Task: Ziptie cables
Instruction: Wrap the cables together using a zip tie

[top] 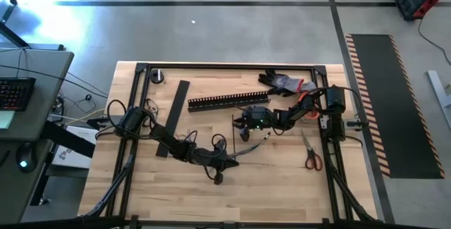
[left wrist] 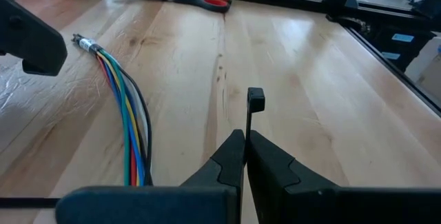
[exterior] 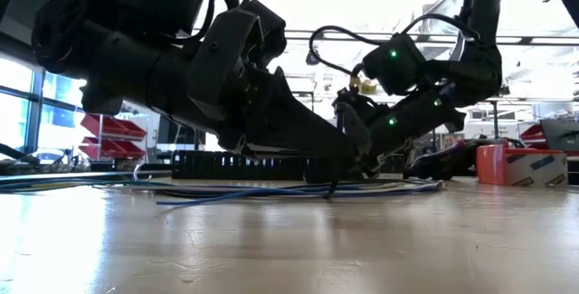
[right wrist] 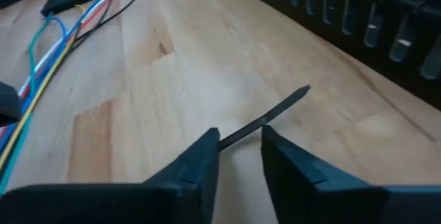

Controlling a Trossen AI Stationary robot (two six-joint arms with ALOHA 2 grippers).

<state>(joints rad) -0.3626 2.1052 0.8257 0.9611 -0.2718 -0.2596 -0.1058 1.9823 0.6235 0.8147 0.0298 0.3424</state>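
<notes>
Left gripper (left wrist: pixel 244 148) pinches the thin ziptie (left wrist: pixel 253 110) (square head up) beside the glossy cables (left wrist: pixel 124 114); right gripper (right wrist: pixel 240 145) gapes.

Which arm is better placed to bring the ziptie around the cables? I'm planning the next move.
Probably the left. Its hand is shut on the ziptie, head end up, with the cables lying right beside it. The right hand is open, with a dark strip passing between its fingers ungripped.
</notes>
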